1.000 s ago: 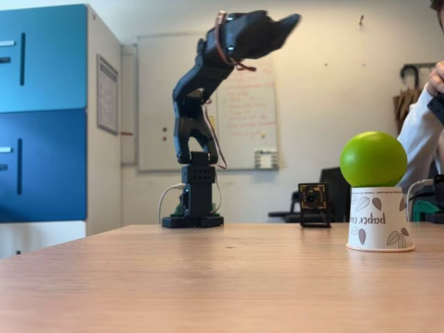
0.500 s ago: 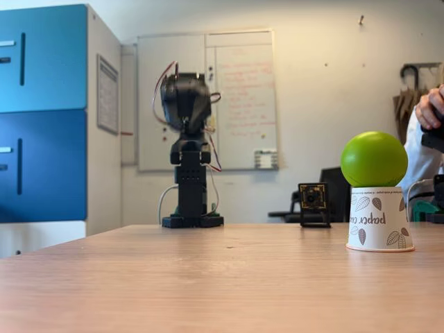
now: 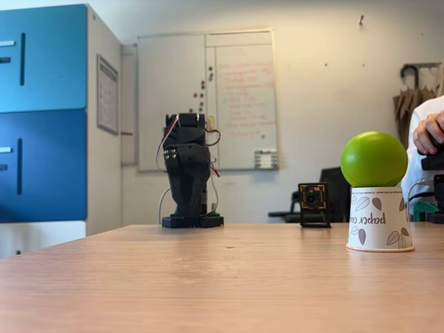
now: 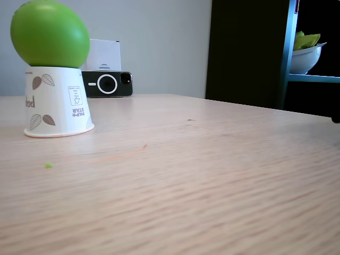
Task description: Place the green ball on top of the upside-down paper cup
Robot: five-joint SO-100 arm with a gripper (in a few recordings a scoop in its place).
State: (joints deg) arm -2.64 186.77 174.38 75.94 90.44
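- Lime-green and matte, the green ball point(image 3: 373, 159) sits on the upturned base of the upside-down paper cup point(image 3: 379, 218) at the right of the wooden table point(image 3: 208, 277); in both fixed views it rests there with nothing touching it, so the placement looks complete.
- The cup stands on its wide rim, which gives the ball a broad, steady footing; the ball is about as wide as the cup and overhangs its narrow top all round, seen also in a fixed view point(image 4: 50, 33), so a knock to the table could likely dislodge it.
- The black arm point(image 3: 187, 170) is folded down over its base at the far edge of the table, well apart from cup and ball, a posture that reads as parked.
- The gripper's jaws are pressed together, with nothing between them.
- A small camera point(image 3: 313, 201) on a stand faces across the table near the cup; a phone point(image 4: 106, 84) is propped behind the cup.
- A person's hand point(image 3: 430, 132) and white sleeve show at the right edge, away from the cup.
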